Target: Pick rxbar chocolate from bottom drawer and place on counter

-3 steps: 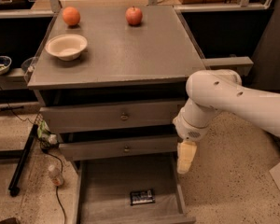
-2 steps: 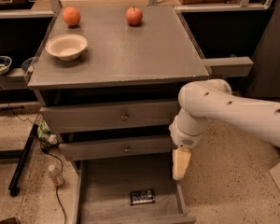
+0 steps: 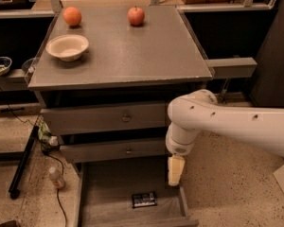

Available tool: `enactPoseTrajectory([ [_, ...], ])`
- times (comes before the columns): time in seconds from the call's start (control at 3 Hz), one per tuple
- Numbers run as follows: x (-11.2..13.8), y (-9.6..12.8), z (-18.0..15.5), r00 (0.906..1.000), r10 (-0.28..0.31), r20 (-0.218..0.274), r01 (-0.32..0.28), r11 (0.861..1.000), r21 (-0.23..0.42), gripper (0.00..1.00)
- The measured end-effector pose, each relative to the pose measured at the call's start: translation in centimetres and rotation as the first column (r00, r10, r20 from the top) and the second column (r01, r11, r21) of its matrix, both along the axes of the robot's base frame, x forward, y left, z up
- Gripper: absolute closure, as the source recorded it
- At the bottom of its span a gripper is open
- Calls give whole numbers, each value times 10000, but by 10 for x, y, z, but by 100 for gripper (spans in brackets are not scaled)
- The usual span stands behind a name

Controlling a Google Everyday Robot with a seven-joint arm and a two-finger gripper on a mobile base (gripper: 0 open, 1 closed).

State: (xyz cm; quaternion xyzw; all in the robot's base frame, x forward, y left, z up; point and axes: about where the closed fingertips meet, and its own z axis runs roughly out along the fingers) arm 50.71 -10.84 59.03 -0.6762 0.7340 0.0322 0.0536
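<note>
The rxbar chocolate (image 3: 144, 199), a small dark bar with white lettering, lies flat on the grey floor of the open bottom drawer (image 3: 109, 193), near its front. My gripper (image 3: 175, 170) hangs from the white arm over the drawer's right side, above and to the right of the bar, not touching it. The counter (image 3: 132, 46) is the broad grey top of the cabinet, above the arm.
On the counter stand a white bowl (image 3: 67, 47), an orange (image 3: 72, 16) and a red apple (image 3: 136, 15). Two upper drawers with knobs (image 3: 126, 118) are closed. A bottle (image 3: 55, 177) and cables lie on the floor to the left. A side shelf (image 3: 229, 67) juts out right.
The arm has moved left and down, bringing the gripper lower over the open bottom drawer, closer to the bar.
</note>
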Motion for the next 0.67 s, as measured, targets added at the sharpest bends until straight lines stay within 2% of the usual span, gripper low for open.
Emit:
enactPoseTrajectory([
  [0.33,-1,0,-4,10000,-20,-57,20,10000,1,0],
  [0.67,-3,6,-27,9995,-37,-302,39,10000,68,0],
])
